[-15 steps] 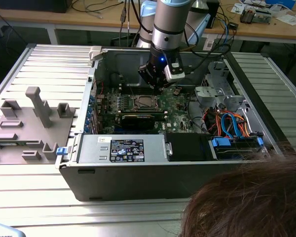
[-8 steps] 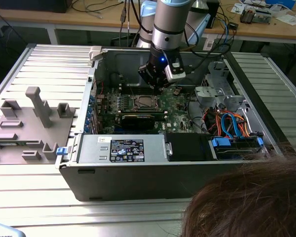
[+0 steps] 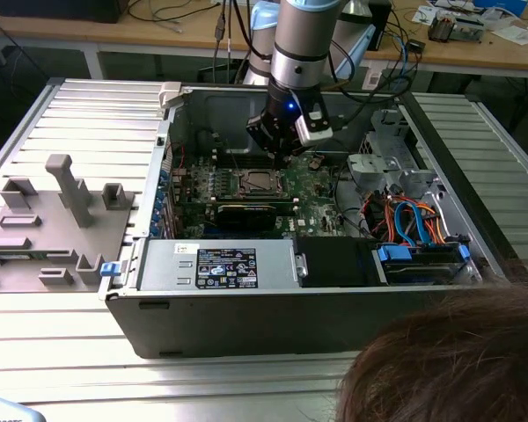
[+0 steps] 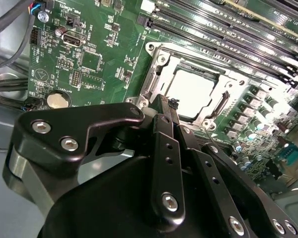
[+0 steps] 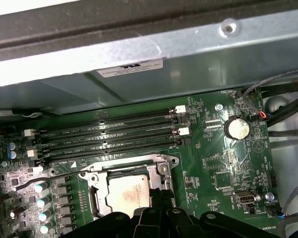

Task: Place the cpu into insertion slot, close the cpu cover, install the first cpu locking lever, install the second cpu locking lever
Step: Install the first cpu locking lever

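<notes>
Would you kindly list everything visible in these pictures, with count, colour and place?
computer case: one, grey, on the slatted metal table.
circuit board: one, green, inside the case.
cpu: one, silver-grey, seated in the insertion slot.
cpu cover: one, metal frame, lying around the cpu.
memory slots: four, dark, parallel, beside the socket.
coin battery: one, silver, on the board.
power supply: one, grey with a black label, at the case's near side.
fixture tray: one, grey, at the exterior view's left.
person's hair: brown, near corner.
gripper: one, black, at the socket's edge.
</notes>
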Robot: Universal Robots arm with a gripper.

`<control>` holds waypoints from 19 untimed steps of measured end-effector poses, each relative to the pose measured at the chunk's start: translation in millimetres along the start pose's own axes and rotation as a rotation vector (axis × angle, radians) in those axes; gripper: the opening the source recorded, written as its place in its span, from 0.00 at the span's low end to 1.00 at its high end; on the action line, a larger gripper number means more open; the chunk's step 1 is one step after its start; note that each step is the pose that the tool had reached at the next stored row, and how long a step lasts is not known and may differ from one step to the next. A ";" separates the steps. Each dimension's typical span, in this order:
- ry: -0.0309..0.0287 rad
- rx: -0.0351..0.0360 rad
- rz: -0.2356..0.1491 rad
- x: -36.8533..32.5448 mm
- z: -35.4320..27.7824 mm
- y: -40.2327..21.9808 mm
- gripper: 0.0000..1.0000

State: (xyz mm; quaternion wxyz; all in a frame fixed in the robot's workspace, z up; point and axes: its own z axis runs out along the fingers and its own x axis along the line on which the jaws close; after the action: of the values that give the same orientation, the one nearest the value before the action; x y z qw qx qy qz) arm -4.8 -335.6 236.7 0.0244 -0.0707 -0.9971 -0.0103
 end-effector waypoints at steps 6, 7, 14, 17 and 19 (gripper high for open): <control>0.0003 0.0010 -0.021 0.0 0.0 0.0 0.11; 0.0004 0.0012 -0.023 0.0 0.0 0.0 0.11; 0.0025 0.0072 -0.144 0.0 0.0 0.0 0.11; 0.0025 0.0076 -0.151 0.0 0.0 0.0 0.11; 0.0027 0.0078 -0.157 0.0 0.0 0.0 0.11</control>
State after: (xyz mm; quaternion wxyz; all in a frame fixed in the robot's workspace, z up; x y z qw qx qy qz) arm -4.8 -335.6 236.7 0.0251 0.0080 -0.9996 -0.0084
